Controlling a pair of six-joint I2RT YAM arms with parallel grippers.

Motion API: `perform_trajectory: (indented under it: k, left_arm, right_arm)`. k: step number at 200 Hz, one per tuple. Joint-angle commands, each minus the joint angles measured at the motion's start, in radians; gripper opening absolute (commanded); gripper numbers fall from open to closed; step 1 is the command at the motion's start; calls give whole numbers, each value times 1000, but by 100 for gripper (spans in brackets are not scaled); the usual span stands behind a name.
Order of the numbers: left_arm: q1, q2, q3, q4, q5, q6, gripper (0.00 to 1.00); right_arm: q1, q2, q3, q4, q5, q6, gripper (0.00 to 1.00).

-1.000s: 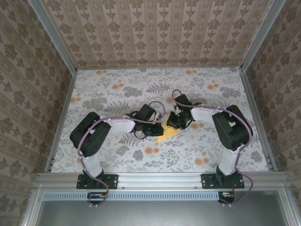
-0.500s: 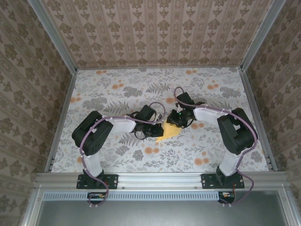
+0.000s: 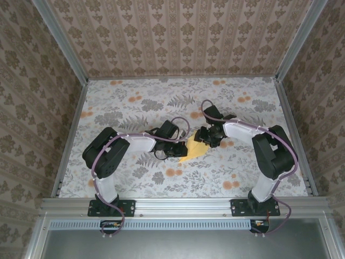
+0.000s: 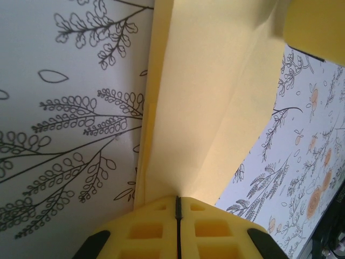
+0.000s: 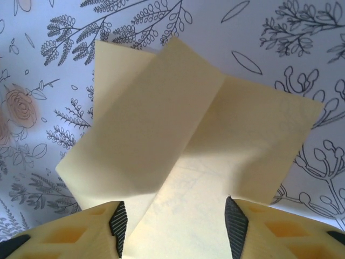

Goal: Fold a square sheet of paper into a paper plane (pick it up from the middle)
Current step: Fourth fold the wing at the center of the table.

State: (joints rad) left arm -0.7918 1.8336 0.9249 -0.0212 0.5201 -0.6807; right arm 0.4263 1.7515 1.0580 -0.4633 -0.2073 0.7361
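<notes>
Mid-table on the grey floral-print tabletop (image 3: 135, 105), between the two wrists: a thin, plain yellow-orange paper sheet (image 3: 193, 149), partly folded into overlapping flaps. Hard to trace its outline from above, with the left edge tucked under the black left gripper (image 3: 179, 150) and the upper right corner under the black right gripper (image 3: 205, 138). No telling either claw's stance from up there.

Closer in, from the left wrist: the same sheet (image 4: 210, 97), cut off by the frame at top and right, rising from a crease that runs straight into the seam of the left gripper (image 4: 177, 202). Yellow pads (image 4: 145, 229) pressed together there, clamped on the paper's edge.

From the right wrist: right gripper (image 5: 176, 226) with jaws standing apart, black ribbed fingertips (image 5: 117, 226) on either side of the sheet (image 5: 183, 140). Near edge of the paper lost below the frame; cannot tell whether touched by those fingertips.

Against a second ago: right wrist drawn slightly rightward off the paper, leaving more yellow uncovered; right elbow swung out toward the right wall. Left arm and sheet roughly where they were.
</notes>
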Motion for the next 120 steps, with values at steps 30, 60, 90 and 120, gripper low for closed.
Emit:
perform_trajectory:
  k: [30, 60, 90, 120]
  left_arm:
    - [-7, 6, -5, -5, 18, 4, 8]
    - [-7, 6, -4, -5, 19, 7, 8]
    - [-7, 3, -2, -6, 19, 7, 8]
    - [-7, 2, 0, -13, 15, 7, 8]
  right_arm:
    - [19, 78, 93, -69, 63, -38, 59]
    - [25, 118, 120, -123, 110, -38, 59]
    - [28, 160, 138, -154, 146, -37, 56]
    - [28, 188, 127, -169, 173, -29, 49]
